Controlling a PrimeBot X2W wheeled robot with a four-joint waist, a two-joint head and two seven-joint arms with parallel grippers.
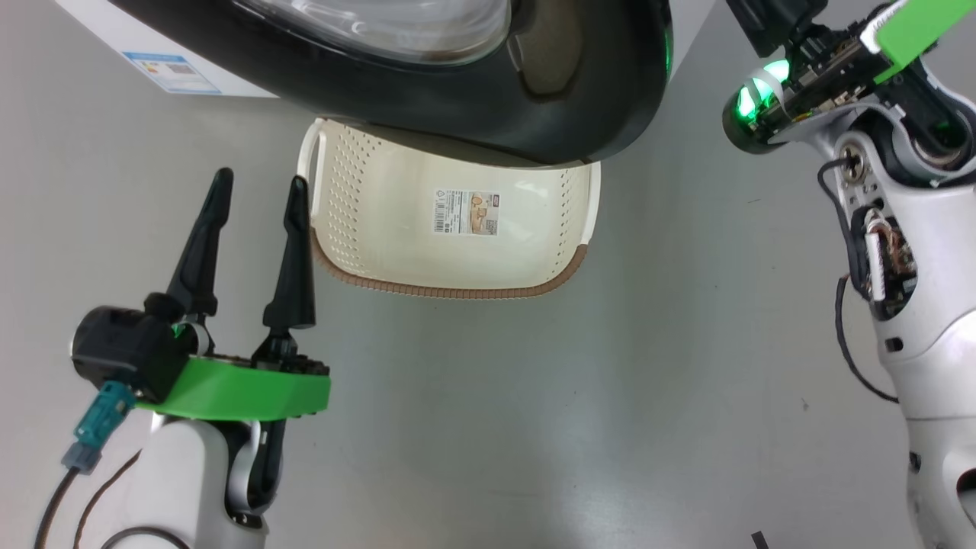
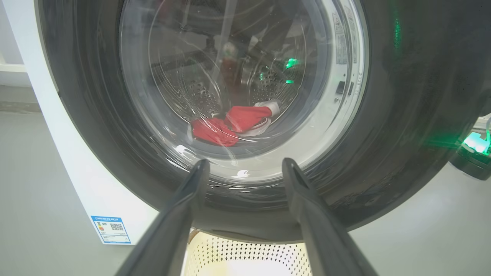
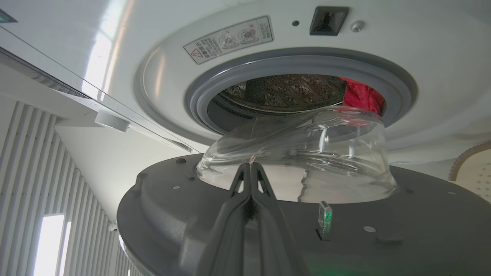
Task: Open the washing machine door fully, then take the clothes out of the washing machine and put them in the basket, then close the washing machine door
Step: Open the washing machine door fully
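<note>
Step one: washing machine door (image 1: 457,114) was only part open. Right hand (image 3: 250,168), fingers together, was at its inner face; left hand (image 1: 259,181) apart, empty. Next likely: swing door wide, then reach clothes (image 2: 230,124).

Bright even light; glare on the washing machine door (image 2: 245,69); wide-angle edge distortion.

White forearms (image 1: 926,366), green wrist plates (image 1: 236,393), black tapered fingers (image 1: 293,259)

The washing machine door (image 1: 488,114) spans the top of the frame, its black rim covering the far edge of the basket (image 1: 381,244) at centre. At lower left, the left gripper (image 1: 260,179) points upward, fingers spread, one tip beside the basket's left rim.
</note>
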